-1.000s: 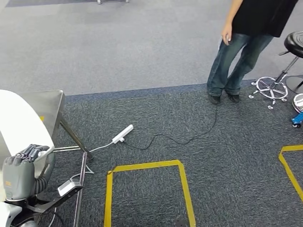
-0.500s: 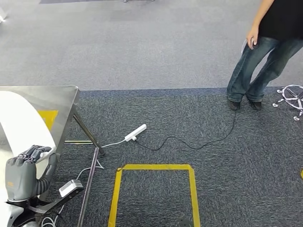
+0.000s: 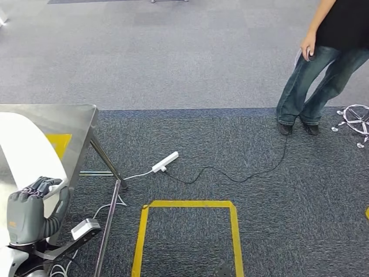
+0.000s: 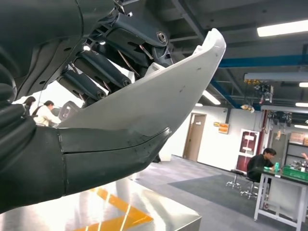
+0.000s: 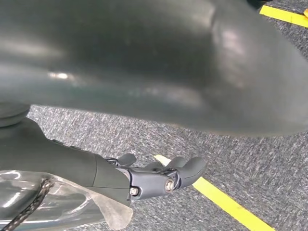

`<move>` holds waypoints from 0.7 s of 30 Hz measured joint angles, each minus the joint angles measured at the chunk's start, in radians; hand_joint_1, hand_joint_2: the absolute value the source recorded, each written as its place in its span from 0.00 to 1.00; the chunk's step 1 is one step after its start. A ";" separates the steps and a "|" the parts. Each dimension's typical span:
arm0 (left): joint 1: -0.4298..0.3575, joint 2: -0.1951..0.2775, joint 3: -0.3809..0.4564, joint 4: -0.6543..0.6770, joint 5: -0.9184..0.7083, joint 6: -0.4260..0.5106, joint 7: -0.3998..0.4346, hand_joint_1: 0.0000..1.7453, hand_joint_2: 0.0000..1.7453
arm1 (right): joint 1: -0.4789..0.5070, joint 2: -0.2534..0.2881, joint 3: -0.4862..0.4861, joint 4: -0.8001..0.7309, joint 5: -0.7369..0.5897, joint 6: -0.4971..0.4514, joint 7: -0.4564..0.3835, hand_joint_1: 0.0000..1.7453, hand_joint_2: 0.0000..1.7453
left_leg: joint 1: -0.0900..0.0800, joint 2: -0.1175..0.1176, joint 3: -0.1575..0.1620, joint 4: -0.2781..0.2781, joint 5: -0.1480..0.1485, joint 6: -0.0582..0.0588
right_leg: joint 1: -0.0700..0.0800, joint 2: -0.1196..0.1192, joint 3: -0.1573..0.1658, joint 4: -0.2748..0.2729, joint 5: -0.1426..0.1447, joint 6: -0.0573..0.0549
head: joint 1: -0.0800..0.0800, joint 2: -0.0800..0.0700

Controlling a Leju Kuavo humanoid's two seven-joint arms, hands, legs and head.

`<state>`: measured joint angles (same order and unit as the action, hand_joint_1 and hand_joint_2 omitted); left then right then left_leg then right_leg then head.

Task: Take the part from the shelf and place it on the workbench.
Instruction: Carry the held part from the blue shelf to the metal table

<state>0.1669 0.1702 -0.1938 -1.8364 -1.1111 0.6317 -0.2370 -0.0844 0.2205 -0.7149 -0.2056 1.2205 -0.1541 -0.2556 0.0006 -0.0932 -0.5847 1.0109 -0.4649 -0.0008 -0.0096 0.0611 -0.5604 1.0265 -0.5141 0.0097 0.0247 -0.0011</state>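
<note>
- The left robot hand [image 3: 27, 214] is wrapped around the near end of the part [image 3: 23, 151], a long curved white shell. Its dark fingers [image 4: 92, 72] lie along one face of the shell, with the thumb under the other.
- The part reaches up and forward from that grip, out over the corner of the steel surface [image 3: 74, 124], the workbench. It looks to hang above the top rather than rest on it, though I can't be sure from here.
- A patch of yellow marking [image 3: 59, 143] shows on the metal just beside the white shell.
- The right robot hand [image 5: 160, 175] hangs low over the carpet near a yellow floor line [image 5: 228, 208]. Its fingers are loosely curled and hold nothing.
- To my eye the shelf pick is done and this is the carry-over stage: the part has arrived at the surface but has not been set down.
- The next move should be to bring the arm further over the top and lower the shell until it sits flat. Only then should the fingers let go.
- The shell is long and held by one end, so it could tip or slide off the corner if released too near the edge.
- A person [image 3: 324, 63] stands well apart across the carpet. A white power strip [image 3: 165, 161] and its black cable [image 3: 230, 176] lie on the floor between.
</note>
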 joint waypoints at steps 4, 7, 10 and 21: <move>0.000 -0.001 0.000 0.000 0.002 0.000 -0.002 1.00 1.00 | 0.000 0.000 0.000 0.000 -0.003 0.000 0.002 0.00 0.00 | -0.001 0.000 0.000 0.001 0.000 0.000 | -0.001 0.000 0.002 -0.002 0.000 0.000 | 0.000 0.000; 0.000 -0.001 0.000 0.000 0.003 0.000 -0.003 1.00 1.00 | 0.000 0.000 0.000 0.000 -0.004 0.000 0.004 0.00 0.00 | -0.001 0.000 0.000 0.002 0.000 0.000 | -0.002 0.000 0.003 -0.003 0.000 0.001 | 0.000 0.000; 0.000 -0.001 0.000 0.000 0.003 -0.001 -0.006 1.00 1.00 | 0.000 0.000 0.000 0.000 -0.004 0.001 0.004 0.00 0.00 | -0.002 0.000 0.000 0.002 0.000 0.000 | -0.002 0.000 0.004 -0.004 0.001 0.001 | 0.000 0.000; 0.000 -0.002 0.000 0.000 0.005 -0.007 -0.008 1.00 1.00 | 0.000 0.000 0.000 0.000 -0.006 0.003 0.006 0.00 0.00 | -0.002 0.000 0.000 0.003 0.000 0.000 | -0.002 0.000 0.004 -0.005 0.001 0.002 | 0.000 0.000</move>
<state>0.1669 0.1686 -0.1938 -1.8368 -1.1059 0.6246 -0.2446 -0.0844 0.2205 -0.7149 -0.2060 1.2145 -0.1507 -0.2496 -0.0018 -0.0932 -0.5848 1.0134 -0.4651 -0.0006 -0.0120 0.0608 -0.5567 1.0218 -0.5128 0.0116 0.0248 -0.0011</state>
